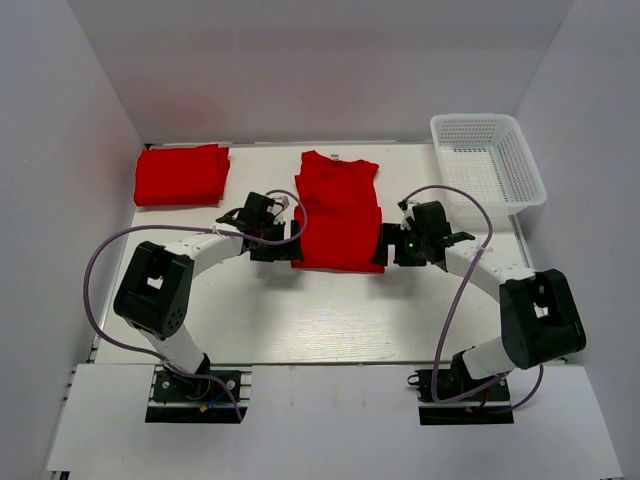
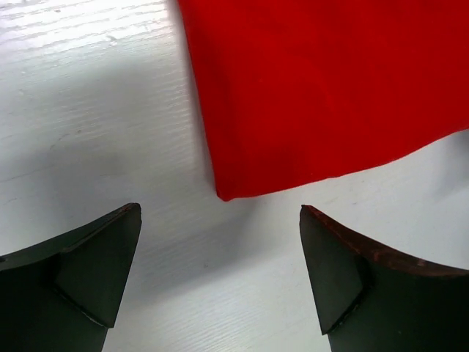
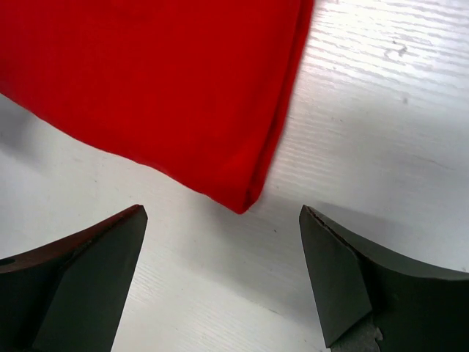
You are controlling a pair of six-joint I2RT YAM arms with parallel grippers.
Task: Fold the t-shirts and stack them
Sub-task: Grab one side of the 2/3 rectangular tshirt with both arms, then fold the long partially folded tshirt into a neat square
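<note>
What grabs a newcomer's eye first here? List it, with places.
The bright red t-shirt, lying partly folded at the middle of the white table, stands out first, with a folded red pile at the far left corner. The left gripper and right gripper, both open, flank the shirt's near corners without touching it. A white mesh basket sits empty at the far right.

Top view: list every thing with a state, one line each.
Middle red t-shirt: partly folded, flat on the table, not gripped.
Far-left red t-shirt pile: folded, lying flat.
White mesh basket: upright, empty.
Left pincer: open, at the middle shirt's near-left corner.
Right pincer: open, at its near-right corner.
</note>
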